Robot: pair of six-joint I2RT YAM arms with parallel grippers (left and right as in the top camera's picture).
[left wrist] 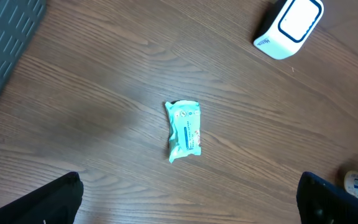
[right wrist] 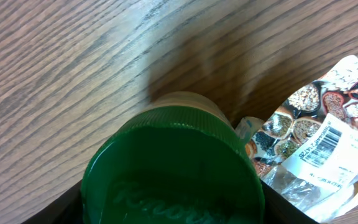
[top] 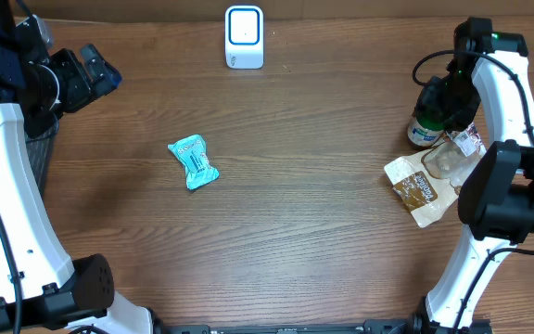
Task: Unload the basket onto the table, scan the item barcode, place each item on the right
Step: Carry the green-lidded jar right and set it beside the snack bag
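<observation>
At the right edge of the desk [top: 323,213] the right gripper [top: 445,104] sits down over the green-capped bottle [top: 423,128], which I take to be the item to scan. Its fingers lie flush against either side of the green lid [right wrist: 173,168], half-spread and, as far as I can judge, clamped on it. The left gripper [top: 91,72] hangs near the far left corner with its jaws spread wide and nothing between them. The white scanner [top: 244,37] stands at the middle of the far edge, well apart from the bottle. The main risk is the long carry on a round, smooth cap, where the bottle could twist or slip in the grip. A top grip also leaves the label hanging sideways, so the code may never face the scanner's window unless the wrist tilts it. A brown seed packet [top: 417,190] and a clear container [top: 448,160] lie just beside the bottle, and a careless lift could drag or tip them. The right wrist view alone shows the ribbed lid rim, the raised lettering and the barcode sticker [right wrist: 325,149] on the seed packet, but not the scanner. The overhead view gives the whole route and the bottle's label. The left wrist view frames a teal packet [left wrist: 184,130] lying alone toward the desk's left, with the scanner beyond it.
</observation>
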